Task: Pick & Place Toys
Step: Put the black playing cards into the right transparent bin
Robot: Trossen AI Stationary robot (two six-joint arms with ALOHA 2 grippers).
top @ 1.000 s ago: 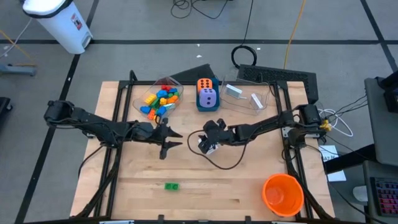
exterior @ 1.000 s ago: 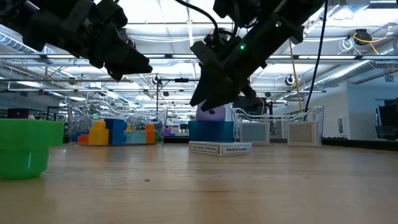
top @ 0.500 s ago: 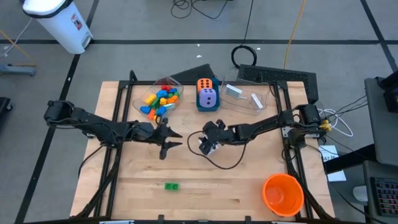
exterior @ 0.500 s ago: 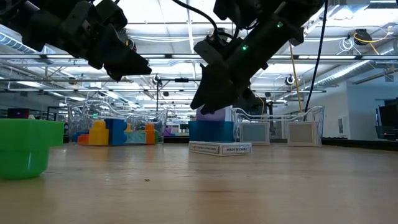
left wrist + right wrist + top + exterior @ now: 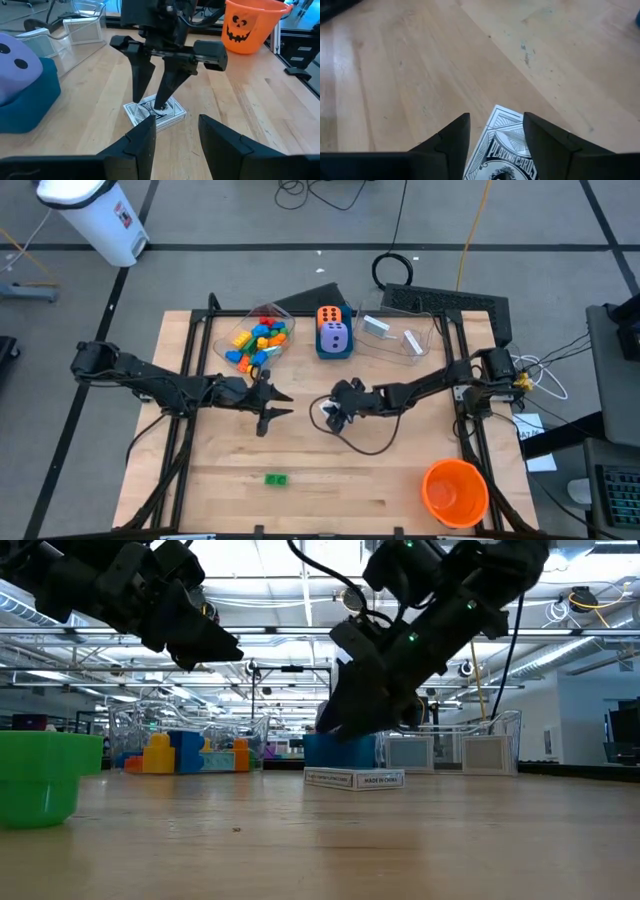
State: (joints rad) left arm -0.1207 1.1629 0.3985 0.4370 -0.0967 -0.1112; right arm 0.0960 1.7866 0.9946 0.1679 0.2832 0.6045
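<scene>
A white pack of playing cards (image 5: 171, 111) lies flat on the table near its middle (image 5: 322, 413). My right gripper (image 5: 149, 104) hangs open just above it, fingers slanting down; the wrist view shows the pack (image 5: 507, 145) between the two fingers. In the low view the fingers (image 5: 335, 725) stand clear of the pack (image 5: 355, 779). My left gripper (image 5: 280, 402) waits open to the pack's left, above the table. A green brick (image 5: 276, 479) lies alone near the front edge.
At the back stand a clear tub of coloured bricks (image 5: 258, 340), a blue box with an orange and a purple die (image 5: 333, 330) and a clear tub with cards (image 5: 395, 338). An orange cup (image 5: 455, 492) stands at the front right. Bare wood lies between.
My right gripper has sunk toward the card pack and tipped its fingers further down, staying open. The pack has not moved.
</scene>
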